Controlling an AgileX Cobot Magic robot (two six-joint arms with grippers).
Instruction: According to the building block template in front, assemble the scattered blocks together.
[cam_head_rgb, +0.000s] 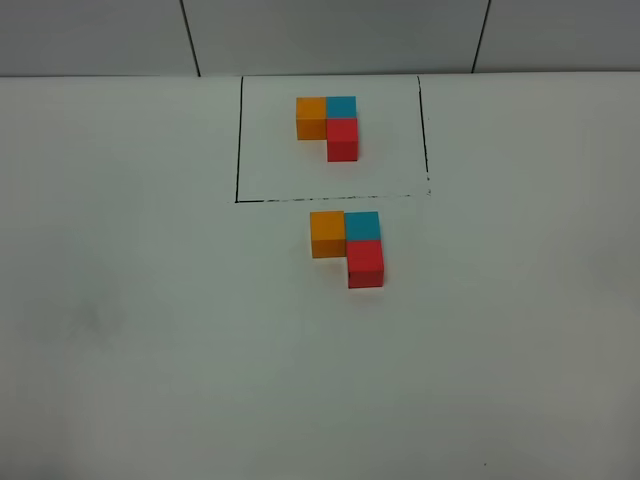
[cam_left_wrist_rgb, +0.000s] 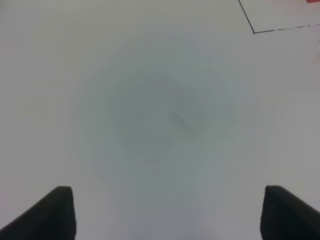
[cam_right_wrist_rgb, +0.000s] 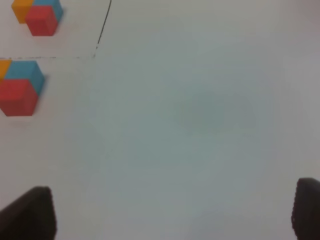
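White tabletop (cam_head_rgb: 120, 350) fills your left side, and your left gripper (cam_left_wrist_rgb: 167, 212) hangs over bare surface with its jaws spread apart and nothing between them; only a corner of the black drawn rectangle (cam_left_wrist_rgb: 255, 30) shows in its wrist view. Moving toward the middle, you find the building block template (cam_head_rgb: 328, 127) inside that rectangle, an orange, blue and red L. Just outside the frame's near edge sit the scattered blocks, now no longer scattered: the orange cube (cam_head_rgb: 327, 233) touches the teal-blue cube (cam_head_rgb: 362, 226), and the red cube (cam_head_rgb: 366, 263) sits against the teal-blue one on the near side, matching the template's L as far as you can judge from above. These cubes look light, rigid and matte, so they should grip well but slide easily under a nudge; if you must adjust one, take it by two opposite flat faces that are free, such as the red cube's left and right sides. The joined neighbours are what stands in your way, since a finger cannot enter a closed seam without pushing the cluster. Further right, your right gripper (cam_right_wrist_rgb: 175, 215) is likewise wide open and empty above clear table, with the assembled cubes well off to its side. Nothing else lies nearby.
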